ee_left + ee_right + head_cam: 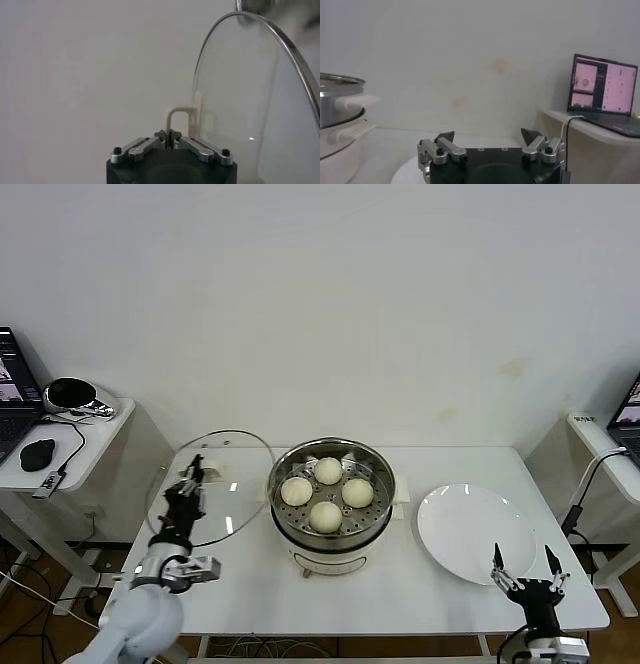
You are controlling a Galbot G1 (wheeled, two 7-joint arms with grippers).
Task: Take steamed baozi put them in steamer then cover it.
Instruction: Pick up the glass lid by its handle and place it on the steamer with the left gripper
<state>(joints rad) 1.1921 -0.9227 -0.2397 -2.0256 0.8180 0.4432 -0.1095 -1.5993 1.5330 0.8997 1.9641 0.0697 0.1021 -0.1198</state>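
Left gripper [190, 480]: the jaws are closed on the cream handle [178, 118] of the cover [215, 484], which is held tilted up on edge over the worktop [400, 584], to the left of the steamer [331, 496].
Right gripper [523, 569]: parked low at the near right corner, jaws spread wide and empty, just beside the white plate [470, 529].
Steamed baozi [327, 494]: all four are seen seated on the perforated tray inside the steamer; the plate is bare.
Step judged: only the covering is left.
Risk, slip: the handle is pinched at a narrow point, so the heavy glass could be swung or twisted in the jaws during transfer.
Risk, rim strike: if the tilted cover is carried across too low, its metal rim could be knocked against the steamer wall and the pot shoved on its base.
Risk, seating: a cover set down off-centre could be left perched on the rim, or a bun could be pressed.
Surroundings: a side table with a laptop [10, 384] and a mouse [38, 453] stands well apart on the left.
Obstructions: nothing is seen between cover and steamer.
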